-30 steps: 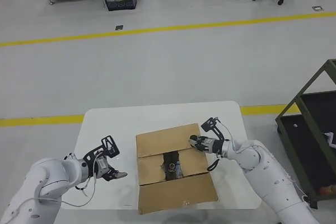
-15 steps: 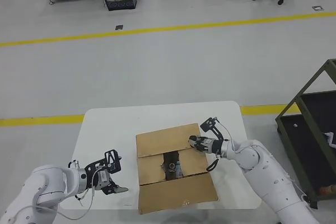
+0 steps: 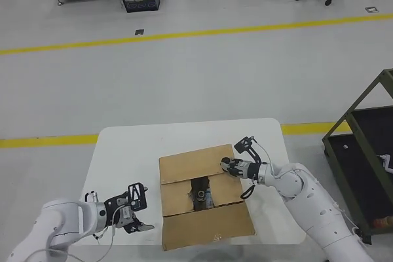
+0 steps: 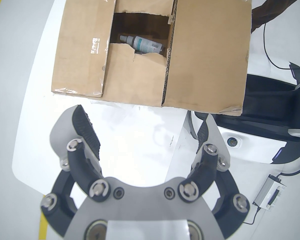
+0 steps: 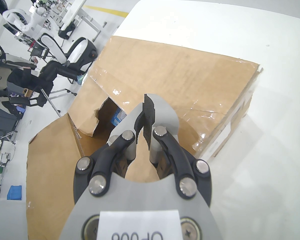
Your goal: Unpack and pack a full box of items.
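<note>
A brown cardboard box (image 3: 187,169) lies in the middle of the white table (image 3: 128,154). Its top flaps are nearly shut, with a torn gap (image 3: 201,193) between them. Through that gap a pale spray bottle (image 4: 143,45) lies on its side inside the box (image 4: 205,38). My left gripper (image 3: 143,213) hovers open and empty off the box's front-left corner, near the table's front edge, fingers (image 4: 86,126) spread wide. My right gripper (image 5: 145,103) is shut with nothing in it, low over the right end of the box's back top flap, behind and to the right of the gap (image 5: 106,116).
A dark green wheeled cart (image 3: 373,147) stands on the floor to the table's right. Bare tabletop lies left of and behind the box. The box's front flap (image 3: 206,226) reaches the table's front edge.
My left gripper has moved back toward the table's front edge and closer to the box's front-left corner, staying open. The right gripper has hardly moved.
</note>
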Available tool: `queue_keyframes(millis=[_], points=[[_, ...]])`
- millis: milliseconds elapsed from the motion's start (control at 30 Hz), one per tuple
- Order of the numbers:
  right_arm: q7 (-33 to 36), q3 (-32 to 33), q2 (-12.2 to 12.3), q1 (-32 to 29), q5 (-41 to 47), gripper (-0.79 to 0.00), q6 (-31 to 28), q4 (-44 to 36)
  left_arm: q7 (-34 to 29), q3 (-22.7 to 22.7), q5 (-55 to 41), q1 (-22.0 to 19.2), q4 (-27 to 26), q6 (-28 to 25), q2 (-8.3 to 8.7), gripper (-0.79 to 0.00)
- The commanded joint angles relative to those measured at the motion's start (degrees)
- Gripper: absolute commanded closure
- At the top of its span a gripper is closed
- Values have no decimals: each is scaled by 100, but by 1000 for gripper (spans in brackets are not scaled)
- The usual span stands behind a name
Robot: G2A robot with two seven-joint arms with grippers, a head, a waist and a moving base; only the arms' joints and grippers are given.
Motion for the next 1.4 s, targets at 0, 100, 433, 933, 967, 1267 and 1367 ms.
queue_keyframes(millis=[0, 100, 433, 933, 967, 1267, 1367], points=[[9, -1, 2, -3, -1, 0, 12, -2, 534, 22, 294, 125, 79, 0, 77, -785], [22, -8, 3, -10, 3, 0, 24, -6, 1215, 83, 734, 235, 266, 0, 192, -785], [76, -85, -13, 30, 28, 0, 68, 18, 2986, 460, 1768, 239, 811, 0, 412, -785], [66, -66, -3, 46, 58, 0, 85, 17, 2968, 624, 1982, 250, 827, 185, 393, -785], [60, -60, -2, 48, 56, 0, 77, 17, 3024, 676, 2037, 241, 830, 205, 387, -785], [68, -40, 6, 77, 82, 0, 58, 73, 3488, 1078, 3044, 183, 942, 487, 372, -785], [77, -62, 0, 103, 95, 0, 50, 105, 3724, 1201, 3302, 138, 1042, 575, 367, -785]])
